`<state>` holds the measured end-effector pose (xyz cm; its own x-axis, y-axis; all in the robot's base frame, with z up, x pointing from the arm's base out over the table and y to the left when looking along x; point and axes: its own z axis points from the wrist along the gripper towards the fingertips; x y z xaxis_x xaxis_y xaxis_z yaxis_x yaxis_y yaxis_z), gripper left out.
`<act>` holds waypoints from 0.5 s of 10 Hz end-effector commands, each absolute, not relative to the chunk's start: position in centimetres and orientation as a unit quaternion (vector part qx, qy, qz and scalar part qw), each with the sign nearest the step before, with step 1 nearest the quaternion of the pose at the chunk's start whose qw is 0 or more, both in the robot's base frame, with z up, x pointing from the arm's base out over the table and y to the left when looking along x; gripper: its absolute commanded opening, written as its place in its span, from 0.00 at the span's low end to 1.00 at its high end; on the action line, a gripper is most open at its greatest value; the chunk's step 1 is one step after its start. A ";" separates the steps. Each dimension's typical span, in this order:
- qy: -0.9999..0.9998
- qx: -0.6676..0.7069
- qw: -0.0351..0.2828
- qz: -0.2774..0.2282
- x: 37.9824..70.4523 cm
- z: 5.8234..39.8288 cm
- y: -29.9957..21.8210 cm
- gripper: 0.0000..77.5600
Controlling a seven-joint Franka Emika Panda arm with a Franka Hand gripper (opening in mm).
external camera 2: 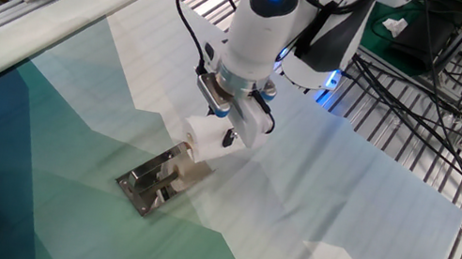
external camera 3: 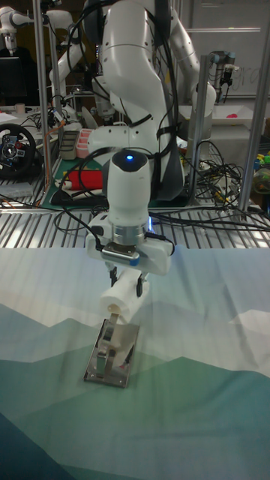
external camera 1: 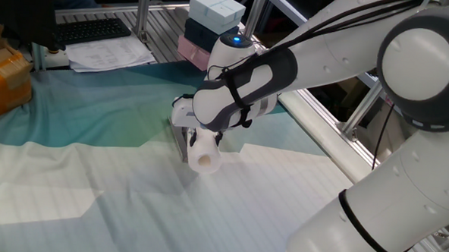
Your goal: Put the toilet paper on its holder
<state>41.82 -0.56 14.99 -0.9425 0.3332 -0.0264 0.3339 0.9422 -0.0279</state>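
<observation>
Tall fixed view is showing the end effector [external camera 3: 126,289] clamping the toilet paper [external camera 3: 120,297] in the air, tilted, close to the holder [external camera 3: 111,355], whose base is lying flat on the green-and-white cloth [external camera 3: 210,375] covering the table. Nothing is standing between roll and bar. Stacked boxes [external camera 1: 212,19] and a keyboard [external camera 1: 92,30] are sitting well apart behind.

1. The gripper [external camera 3: 126,289] points downward and is clamped on the toilet paper [external camera 3: 120,297].
2. The roll is tilted, its lower end toward the holder [external camera 3: 111,355].
3. The holder's flat base plate lies on the green-and-white cloth [external camera 3: 202,375], mostly beyond the roll's lower end.
4. The holder's thin bar rises toward the roll's lower end; contact cannot be determined.
</observation>
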 end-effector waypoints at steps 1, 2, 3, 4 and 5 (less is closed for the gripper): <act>0.988 0.153 0.018 -0.012 43.1 14.8 -1.2 0.02; 0.988 0.154 0.017 -0.013 43.7 14.9 -1.2 0.02; 0.989 0.149 0.019 -0.018 44.0 15.0 -1.2 0.02; 0.989 0.143 0.020 -0.020 44.5 15.1 -1.4 0.02; 0.990 0.139 0.021 -0.020 44.9 15.2 -1.5 0.02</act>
<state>43.09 -1.11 14.69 -0.9519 0.3048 -0.0326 0.3056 0.9518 -0.0240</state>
